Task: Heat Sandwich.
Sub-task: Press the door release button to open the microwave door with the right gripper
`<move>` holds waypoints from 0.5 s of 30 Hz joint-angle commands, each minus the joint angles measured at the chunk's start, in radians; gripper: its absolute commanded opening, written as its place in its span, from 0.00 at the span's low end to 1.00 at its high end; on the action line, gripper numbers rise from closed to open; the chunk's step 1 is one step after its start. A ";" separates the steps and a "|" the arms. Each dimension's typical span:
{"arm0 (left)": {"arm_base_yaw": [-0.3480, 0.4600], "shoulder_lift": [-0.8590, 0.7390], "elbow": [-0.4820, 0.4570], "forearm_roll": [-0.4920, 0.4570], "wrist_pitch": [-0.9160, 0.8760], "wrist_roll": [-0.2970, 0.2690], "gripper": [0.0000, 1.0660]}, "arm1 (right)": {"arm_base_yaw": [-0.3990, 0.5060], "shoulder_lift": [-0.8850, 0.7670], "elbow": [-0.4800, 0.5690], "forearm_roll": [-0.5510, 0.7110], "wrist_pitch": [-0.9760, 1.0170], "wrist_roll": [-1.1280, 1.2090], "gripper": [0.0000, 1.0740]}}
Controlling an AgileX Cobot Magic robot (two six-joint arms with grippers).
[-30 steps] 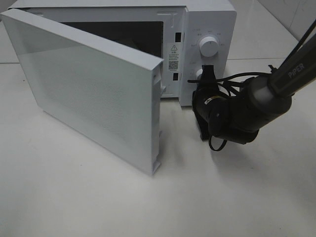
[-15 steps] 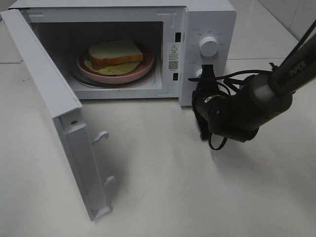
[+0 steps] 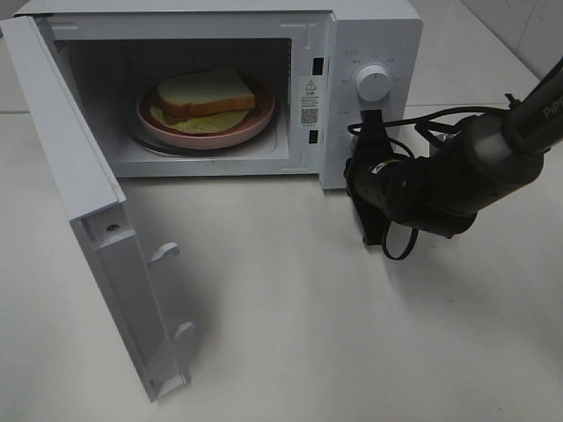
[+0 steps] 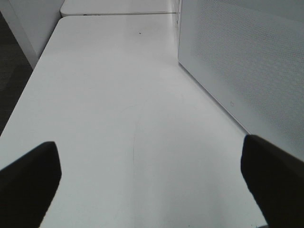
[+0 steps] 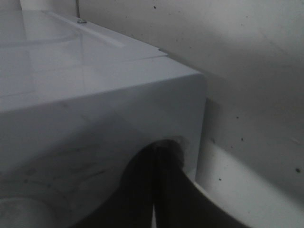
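Note:
The sandwich (image 3: 207, 92), white bread with tan crust and yellow-green filling, lies on a round pink plate (image 3: 257, 121) inside the white microwave (image 3: 369, 35). The microwave's door (image 3: 79, 176) stands wide open to the left. My right gripper (image 3: 368, 125) is shut and empty, its tips against the control panel just below the upper knob (image 3: 373, 83). In the right wrist view the shut gripper (image 5: 156, 164) presses on the microwave's front (image 5: 95, 104). My left gripper (image 4: 152, 185) is open and empty over bare table, beside the door's outer face (image 4: 237, 61).
The microwave stands at the back of a white table (image 3: 308, 334). The open door juts toward the table's front left. Black cables (image 3: 400, 242) hang from the right arm. A tiled wall is behind at the right.
The microwave door has swung from half open to wide open, uncovering the sandwich and plate. The right arm has shifted slightly to the right, with its tips still at the panel.

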 commanded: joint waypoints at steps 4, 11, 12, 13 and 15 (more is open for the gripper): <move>0.001 -0.021 0.004 -0.007 -0.011 -0.006 0.92 | -0.011 -0.076 0.019 -0.087 0.002 0.016 0.03; 0.001 -0.021 0.004 -0.007 -0.011 -0.006 0.92 | -0.011 -0.130 0.100 -0.176 0.086 0.101 0.03; 0.001 -0.021 0.004 -0.007 -0.011 -0.006 0.92 | -0.011 -0.130 0.100 -0.176 0.086 0.101 0.03; 0.001 -0.021 0.004 -0.007 -0.011 -0.006 0.92 | -0.011 -0.138 0.117 -0.186 0.085 0.114 0.03; 0.001 -0.021 0.004 -0.007 -0.011 -0.006 0.92 | -0.011 -0.168 0.161 -0.220 0.084 0.142 0.03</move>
